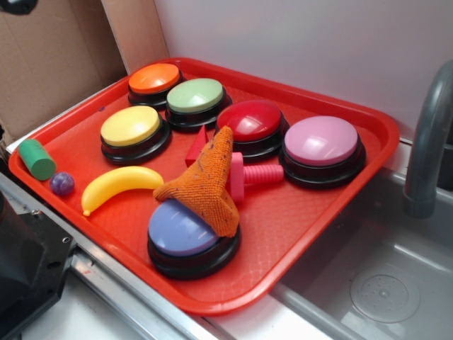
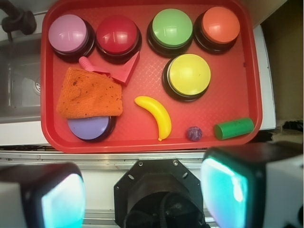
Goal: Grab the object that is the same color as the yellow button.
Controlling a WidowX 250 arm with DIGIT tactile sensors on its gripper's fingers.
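Note:
A yellow toy banana (image 1: 119, 185) (image 2: 155, 115) lies on the red tray (image 1: 297, 212) (image 2: 142, 137), near its front edge. Just behind it stands the yellow button (image 1: 130, 127) (image 2: 188, 75) on a black base. My gripper (image 2: 142, 192) is open, high above the robot base and off the tray's front edge, well apart from the banana. Nothing sits between its fingers (image 2: 223, 190). The gripper is out of the exterior view.
On the tray also stand orange (image 2: 220, 24), green (image 2: 172, 27), red (image 2: 117, 34), pink (image 2: 68, 33) and purple (image 2: 89, 127) buttons. An orange cloth (image 2: 89, 94) drapes over the purple one. A pink bolt (image 1: 251, 176), purple ball (image 2: 194, 133) and green cylinder (image 2: 233, 128) lie nearby. A sink (image 1: 396, 283) is beside the tray.

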